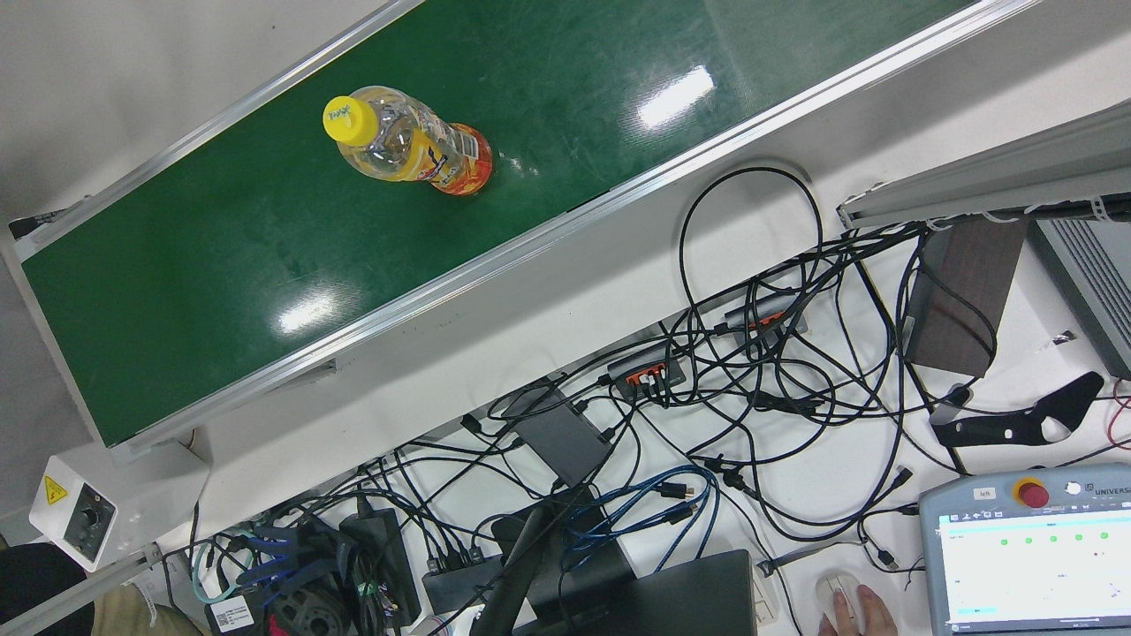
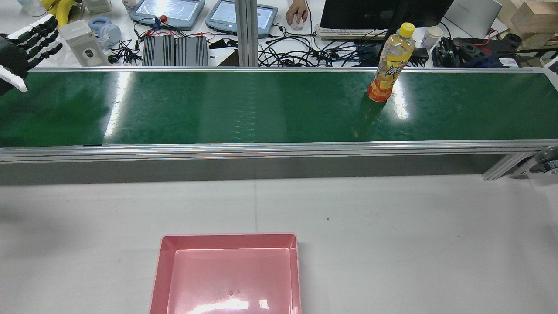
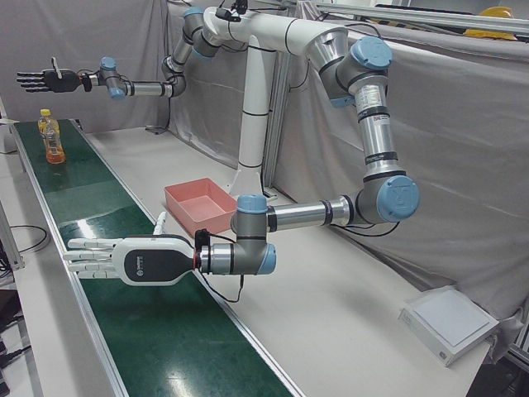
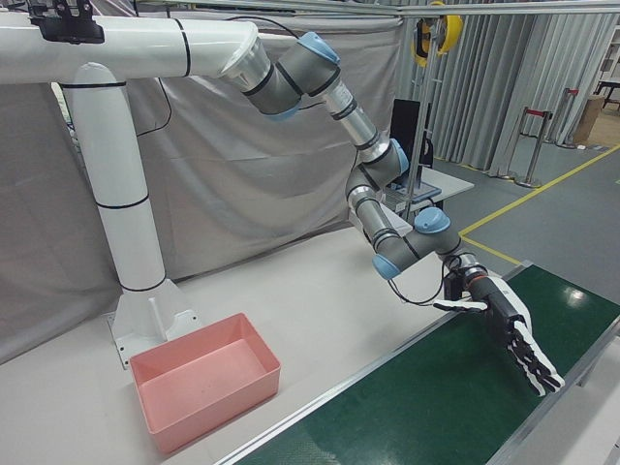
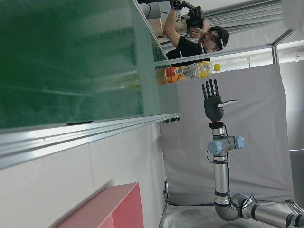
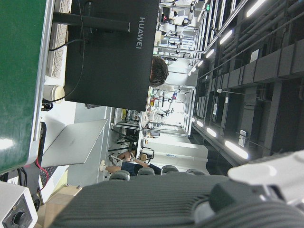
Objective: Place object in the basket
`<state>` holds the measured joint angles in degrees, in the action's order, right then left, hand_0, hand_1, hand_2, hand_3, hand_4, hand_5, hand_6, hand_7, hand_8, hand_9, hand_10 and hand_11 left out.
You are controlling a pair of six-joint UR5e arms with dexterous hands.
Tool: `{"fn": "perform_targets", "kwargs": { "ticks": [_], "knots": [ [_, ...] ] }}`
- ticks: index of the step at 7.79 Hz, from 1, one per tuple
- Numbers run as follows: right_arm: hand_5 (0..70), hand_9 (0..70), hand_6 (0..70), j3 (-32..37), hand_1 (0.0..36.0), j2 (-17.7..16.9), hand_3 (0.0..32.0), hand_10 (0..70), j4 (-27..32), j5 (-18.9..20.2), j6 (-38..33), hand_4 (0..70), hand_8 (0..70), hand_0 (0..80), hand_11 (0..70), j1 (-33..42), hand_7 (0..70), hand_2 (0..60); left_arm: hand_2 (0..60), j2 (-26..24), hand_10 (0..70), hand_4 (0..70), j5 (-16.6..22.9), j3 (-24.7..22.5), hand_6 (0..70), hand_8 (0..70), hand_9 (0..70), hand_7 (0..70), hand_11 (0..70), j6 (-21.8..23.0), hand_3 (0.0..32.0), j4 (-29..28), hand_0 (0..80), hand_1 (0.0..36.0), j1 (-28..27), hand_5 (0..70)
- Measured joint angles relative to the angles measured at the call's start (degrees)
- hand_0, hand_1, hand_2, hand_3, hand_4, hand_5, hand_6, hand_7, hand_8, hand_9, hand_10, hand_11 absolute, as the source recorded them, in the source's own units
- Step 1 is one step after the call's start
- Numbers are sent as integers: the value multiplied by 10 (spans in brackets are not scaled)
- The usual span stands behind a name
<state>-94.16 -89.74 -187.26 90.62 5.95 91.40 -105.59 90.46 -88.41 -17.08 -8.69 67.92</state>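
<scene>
Each robot hand — left (image 3: 111, 259), right (image 3: 43, 79) — spread wide, empty; bottle (image 2: 390, 64) upright on belt (image 2: 218, 109).

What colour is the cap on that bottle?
Yellow cap on the clear plastic juice bottle; the front view shows it best.

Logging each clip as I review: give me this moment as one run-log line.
bottle: upright on green belt, untouched | basket: empty | left hand: open over belt | right hand: open, raised above belt beyond the bottle | stage: pre-grasp
</scene>
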Motion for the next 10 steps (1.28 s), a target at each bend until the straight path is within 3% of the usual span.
{"fn": "perform_targets", "kwargs": {
  "ticks": [10],
  "knots": [
    [0, 0, 0, 0, 0, 0, 0, 0, 0, 0, 0, 0, 0, 0, 0, 0, 0, 0, 0, 0, 18, 93, -21, -5, 0, 0, 0, 0, 42, 11, 0, 12, 580, 37, -8, 52]
  ]
}}
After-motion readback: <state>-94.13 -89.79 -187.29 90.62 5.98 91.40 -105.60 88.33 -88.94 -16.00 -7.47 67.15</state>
